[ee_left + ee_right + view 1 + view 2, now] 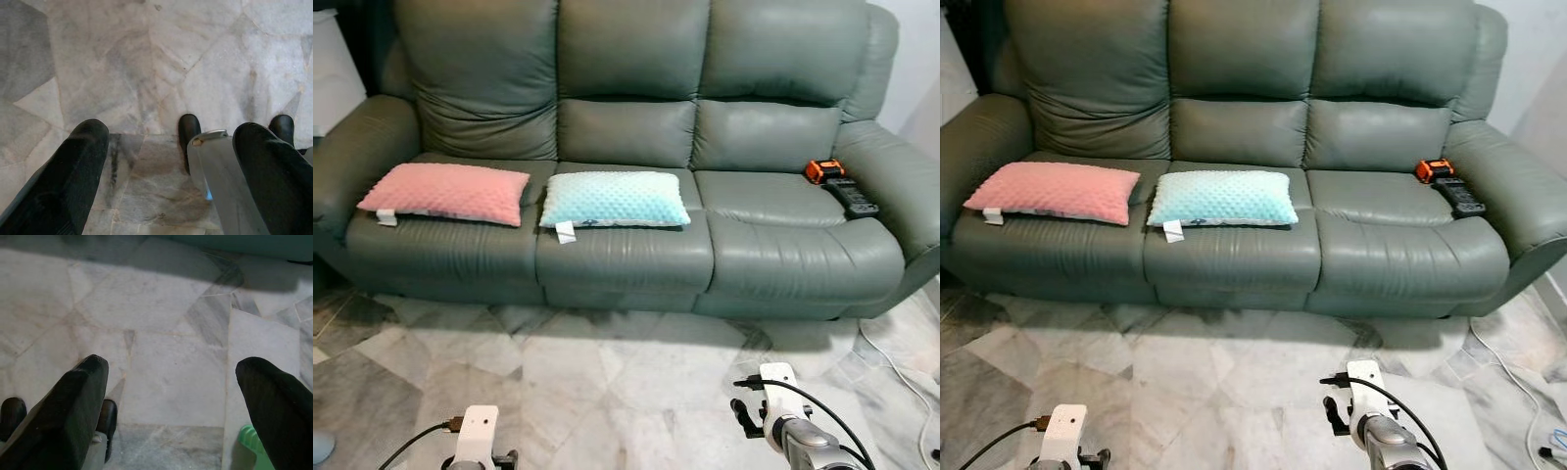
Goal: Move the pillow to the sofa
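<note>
1. The left gripper [166, 161] and right gripper [171, 396] hang low over the marble floor [607, 372], fingers spread, holding nothing.
2. Both pillows already lie on the sofa [636, 117]: the pink pillow [445, 192] on its left seat, the blue pillow [615, 200] on its middle seat; the task looks done.
3. On the sofa's right seat sit an orange tool [824, 170] and a black power strip [855, 196]; a white cable [901, 377] trails beside the sofa's right end.

Both arms cut off at the bottom edge; sofa [636, 245] top cropped
</note>
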{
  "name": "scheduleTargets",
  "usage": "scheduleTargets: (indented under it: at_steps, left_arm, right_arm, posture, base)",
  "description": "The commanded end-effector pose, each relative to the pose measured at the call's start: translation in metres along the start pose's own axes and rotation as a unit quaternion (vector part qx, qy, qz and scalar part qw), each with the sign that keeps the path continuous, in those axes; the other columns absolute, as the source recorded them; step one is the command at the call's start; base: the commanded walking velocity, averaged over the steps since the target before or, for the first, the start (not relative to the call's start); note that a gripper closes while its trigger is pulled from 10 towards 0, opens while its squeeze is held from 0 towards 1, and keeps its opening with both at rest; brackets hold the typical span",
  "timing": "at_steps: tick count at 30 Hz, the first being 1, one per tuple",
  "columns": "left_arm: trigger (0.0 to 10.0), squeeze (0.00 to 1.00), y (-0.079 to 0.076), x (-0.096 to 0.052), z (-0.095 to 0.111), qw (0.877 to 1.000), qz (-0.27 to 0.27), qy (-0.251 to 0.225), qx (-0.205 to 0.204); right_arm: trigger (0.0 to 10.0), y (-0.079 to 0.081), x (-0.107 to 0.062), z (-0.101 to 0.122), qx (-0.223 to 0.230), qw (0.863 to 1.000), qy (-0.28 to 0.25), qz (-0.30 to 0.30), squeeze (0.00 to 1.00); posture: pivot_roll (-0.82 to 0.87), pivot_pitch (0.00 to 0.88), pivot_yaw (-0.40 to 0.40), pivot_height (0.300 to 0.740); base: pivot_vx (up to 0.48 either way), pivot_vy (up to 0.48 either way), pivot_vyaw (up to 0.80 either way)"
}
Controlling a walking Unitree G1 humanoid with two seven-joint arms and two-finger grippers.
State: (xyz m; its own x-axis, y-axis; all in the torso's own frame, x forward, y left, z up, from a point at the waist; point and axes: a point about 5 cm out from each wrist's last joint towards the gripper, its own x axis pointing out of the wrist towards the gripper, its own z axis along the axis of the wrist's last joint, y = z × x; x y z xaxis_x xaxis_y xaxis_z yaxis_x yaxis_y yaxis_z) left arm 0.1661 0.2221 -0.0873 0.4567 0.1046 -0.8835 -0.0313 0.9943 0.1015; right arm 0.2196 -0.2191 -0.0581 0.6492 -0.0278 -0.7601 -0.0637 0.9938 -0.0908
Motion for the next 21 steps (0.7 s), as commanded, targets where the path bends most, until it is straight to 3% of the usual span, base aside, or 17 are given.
scheduleTargets:
  at_steps: [1, 15, 21]
  left_arm:
    - [10.0, 0.00, -0.0020, 0.0003, 0.0016, 1.000, -0.001, -0.001, 0.006]
    - [10.0, 0.00, 0.0017, -0.0001, 0.0011, 1.000, -0.001, 0.000, 0.010]
    - [10.0, 0.00, -0.0064, 0.0013, 0.0106, 1.000, -0.007, -0.007, 0.013]
  right_arm:
    - [10.0, -0.0016, -0.0003, -0.0014, 0.003, 1.000, 0.004, -0.005, 0.00]
    - [10.0, -0.0011, -0.0002, -0.0007, -0.007, 1.000, 0.003, -0.003, 0.00]
    - [10.0, -0.0008, -0.0001, -0.0003, -0.003, 1.000, 0.001, -0.004, 0.00]
  posture:
    - [-0.04, 0.000, -0.026, 0.740]
    - [-0.04, 0.000, -0.025, 0.740]
    - [-0.05, 0.000, -0.014, 0.740]
  base:
    - [0.000, 0.000, -0.56]
    - [0.000, 0.000, -0.80]
    - [0.000, 0.000, -0.80]
